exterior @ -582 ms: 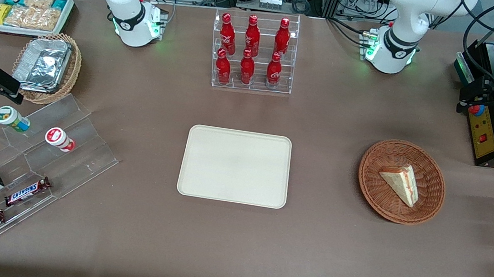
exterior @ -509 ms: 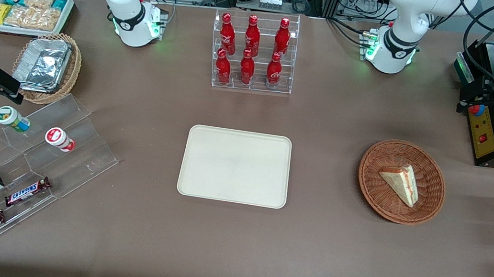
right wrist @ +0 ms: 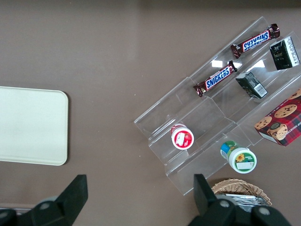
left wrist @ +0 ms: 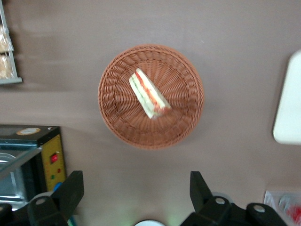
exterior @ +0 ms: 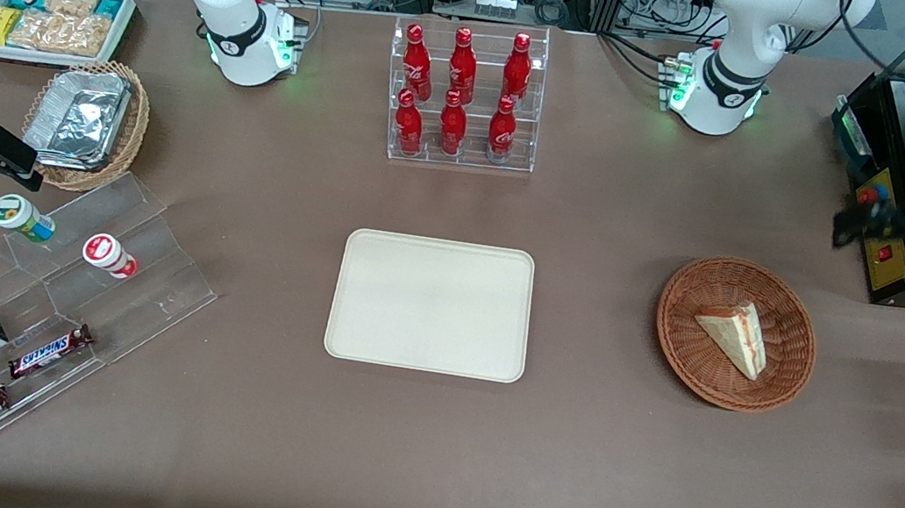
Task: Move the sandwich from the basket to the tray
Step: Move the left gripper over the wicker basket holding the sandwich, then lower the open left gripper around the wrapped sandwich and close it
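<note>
Brown matting covers the whole table (exterior: pixel 584 450), with a rack of red bottles (exterior: pixel 463 96) standing farther from the front camera than the tray (exterior: pixel 431 304), which lies bare at the table's middle. Toward the working arm's end sits the basket (exterior: pixel 736 333), and the sandwich (exterior: pixel 733 336) lies on its side in it, near the centre, its red and green filling showing along the cut edge (left wrist: pixel 151 92). The gripper (left wrist: pixel 135 188) hangs well above the table, off the basket's rim and not yet over the wedge, its two fingers (left wrist: pixel 71 188) spread wide with nothing between them. The sandwich looks light and soft, so a hard squeeze would likely crush the bread and push the filling out. The best hold is probably across the two flat bread faces, near the thick middle of the wedge rather than the thin tip, closing only gently.
</note>
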Robot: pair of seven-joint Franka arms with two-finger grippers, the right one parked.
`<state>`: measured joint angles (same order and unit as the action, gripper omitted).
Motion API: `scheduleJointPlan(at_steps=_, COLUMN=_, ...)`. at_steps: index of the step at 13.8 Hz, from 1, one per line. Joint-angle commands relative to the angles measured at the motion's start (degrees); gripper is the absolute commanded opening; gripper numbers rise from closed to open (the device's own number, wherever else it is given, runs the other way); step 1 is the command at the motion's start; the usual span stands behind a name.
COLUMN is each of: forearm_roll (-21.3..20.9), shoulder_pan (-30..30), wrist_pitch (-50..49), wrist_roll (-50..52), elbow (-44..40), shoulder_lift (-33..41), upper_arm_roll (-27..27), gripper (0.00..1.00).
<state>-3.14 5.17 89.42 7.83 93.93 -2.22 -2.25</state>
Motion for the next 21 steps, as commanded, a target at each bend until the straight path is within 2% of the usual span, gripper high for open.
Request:
scheduleJointPlan(at_steps=1, forearm_roll=-0.1, shoulder_pan=0.5, wrist_pitch=6.4, wrist_roll=13.4, elbow=2.6, shoulder_lift=-3.4, upper_arm_roll=-0.3, gripper=1.0)
scheduleJointPlan(at_steps=4, forearm_roll=0.1, shoulder_pan=0.5, wrist_pitch=20.3, wrist_roll=23.0, elbow=14.2, shoulder_lift=-1.9, upper_arm_roll=-0.3, gripper=1.0)
scheduleJointPlan(at_steps=8, forearm_roll=0.1, shoulder_pan=0.4, wrist_pitch=27.6, wrist_roll=31.2, elbow=20.5, shoulder_lift=-3.6, upper_arm_roll=-0.4, gripper=1.0)
scheduleJointPlan(at_steps=10, forearm_roll=0.1, shoulder_pan=0.5, wrist_pitch=32.6, wrist_roll=39.0, elbow=23.2, shoulder_lift=-6.3, upper_arm_roll=-0.4, gripper=1.0)
scheduleJointPlan(at_steps=16, forearm_roll=0.0, shoulder_pan=-1.0, wrist_pitch=49.5, wrist_roll=40.7, elbow=32.7, shoulder_lift=-10.3, upper_arm_roll=-0.5, gripper=1.0)
scheduleJointPlan(at_steps=21, forearm_roll=-0.5, shoulder_pan=-1.5, wrist_pitch=52.5, wrist_roll=40.5, elbow=35.7, shoulder_lift=-10.9, upper_arm_roll=-0.6, gripper=1.0)
